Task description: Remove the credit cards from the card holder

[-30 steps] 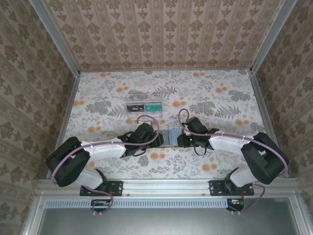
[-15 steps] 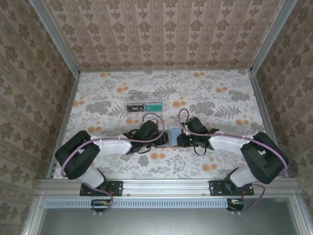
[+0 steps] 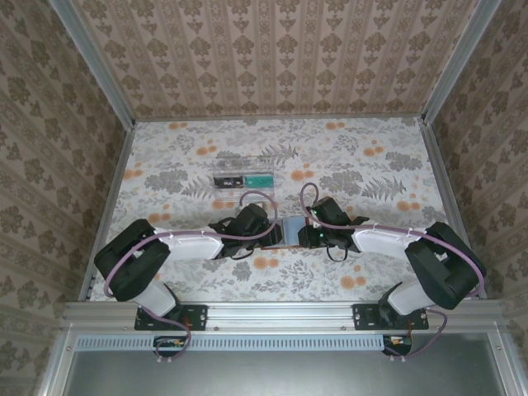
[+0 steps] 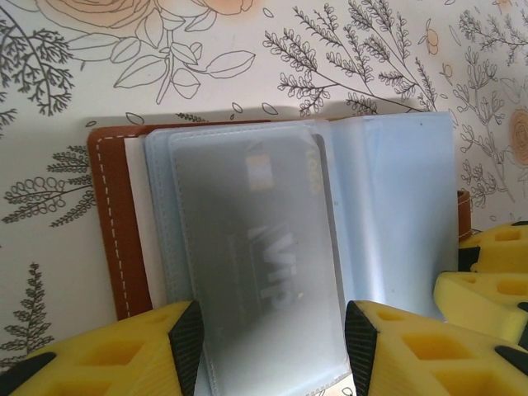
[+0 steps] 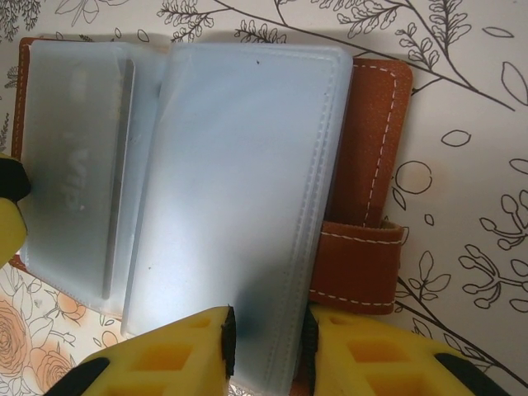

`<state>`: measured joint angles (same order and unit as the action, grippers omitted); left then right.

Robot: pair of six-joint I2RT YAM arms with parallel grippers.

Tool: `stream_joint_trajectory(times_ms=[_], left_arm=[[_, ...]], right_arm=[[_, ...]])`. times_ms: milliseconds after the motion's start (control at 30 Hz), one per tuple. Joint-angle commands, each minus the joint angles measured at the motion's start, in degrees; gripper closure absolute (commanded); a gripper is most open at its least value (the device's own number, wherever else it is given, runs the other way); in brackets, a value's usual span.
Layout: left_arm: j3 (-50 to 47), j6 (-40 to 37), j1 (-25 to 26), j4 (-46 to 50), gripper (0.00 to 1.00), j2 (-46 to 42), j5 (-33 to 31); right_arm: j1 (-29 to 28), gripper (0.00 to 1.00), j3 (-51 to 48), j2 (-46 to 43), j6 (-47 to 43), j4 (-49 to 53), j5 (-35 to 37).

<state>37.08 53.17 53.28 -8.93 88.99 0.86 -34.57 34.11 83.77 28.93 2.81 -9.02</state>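
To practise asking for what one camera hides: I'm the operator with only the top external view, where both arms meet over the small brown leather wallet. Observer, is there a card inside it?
Observer: Yes; in the left wrist view a thin grey rectangular card with pale VIP lettering sits inside a frosted blue-grey plastic sleeve of the small brown leather wallet.
Operator: Where is the left end effector?
Observer: Its yellow fingers stand apart, flanking that sleeve's near end.
Operator: And the right end effector?
Observer: Another frosted sleeve page lies between its fingers; pinched or not, I cannot tell.

Left tool (image 4: 268,338) half open, right tool (image 5: 266,342) partly open
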Motion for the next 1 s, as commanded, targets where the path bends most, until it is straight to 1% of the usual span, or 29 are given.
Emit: stream_joint_trajectory(times_ms=[0,400,700,967], left_arm=[[1.3,0.46,0.43,3.4,0.48,-0.44,-1.39],[3.14,1.16,0.94,7.17,0.48,1.08,-2.63],[5.2,0.83,1.79,2.2,0.47,3.58,2.46],[6.73,-0.56,2.56,-2.41,0.42,3.92,6.25]], right_arm=[[-0.35,0.69,-0.62,1.23,0.78,-0.01,-0.41],[-0.38,0.7,-0.62,1.4,0.78,-0.06,-0.48],[-0.38,0.7,-0.53,1.42,0.74,-0.18,-0.77],[-0.33,0.7,-0.53,1.35,0.74,0.0,-0.6]])
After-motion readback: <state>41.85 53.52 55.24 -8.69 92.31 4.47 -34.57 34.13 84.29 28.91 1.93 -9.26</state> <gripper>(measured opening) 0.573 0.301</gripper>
